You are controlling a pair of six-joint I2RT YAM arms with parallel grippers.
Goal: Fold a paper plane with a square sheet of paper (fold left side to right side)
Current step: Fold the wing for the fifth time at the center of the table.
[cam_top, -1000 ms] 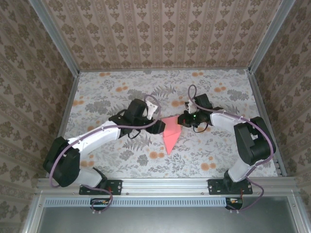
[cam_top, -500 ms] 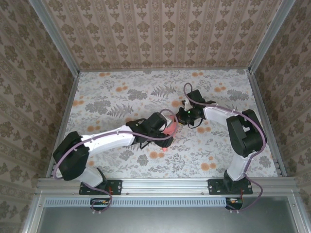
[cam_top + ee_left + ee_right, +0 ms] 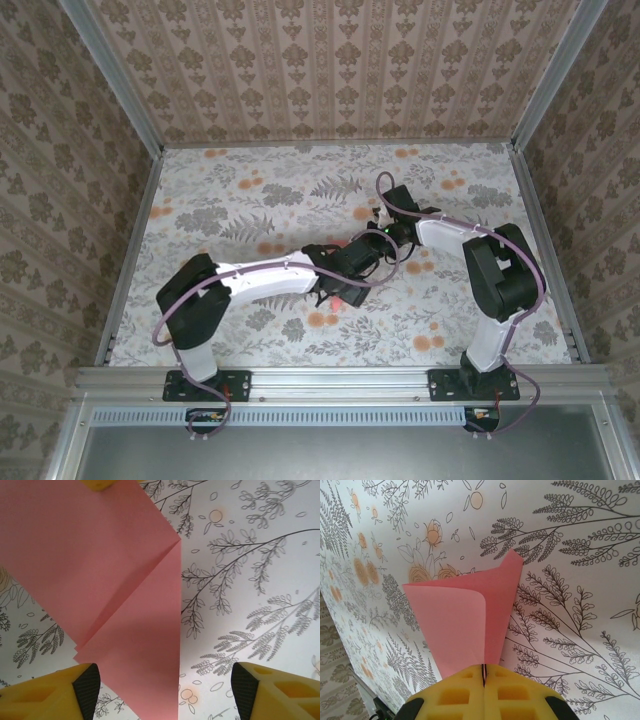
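The salmon-pink sheet of paper (image 3: 100, 570) lies folded on the flowered tablecloth, with a diagonal crease and a straight right edge narrowing to a point at the bottom of the left wrist view. My left gripper (image 3: 165, 690) hovers over that narrow end, open, one finger (image 3: 87, 682) over the paper's left edge and the other over bare cloth. My right gripper (image 3: 484, 672) is shut on the sheet's (image 3: 465, 615) far end, and a curled layer rises from its fingers (image 3: 465, 695). From above, the left gripper (image 3: 352, 268) covers most of the paper, with the right gripper (image 3: 385, 238) just beyond.
The tablecloth (image 3: 220, 200) carries grey leaves and small orange flower prints. Patterned walls and metal rails (image 3: 140, 215) box in the table. The two arms meet near the table's middle.
My left arm has moved lower and slightly right over the paper, now covering it from above. The right gripper stayed shut at the paper's far end, shifting slightly left.
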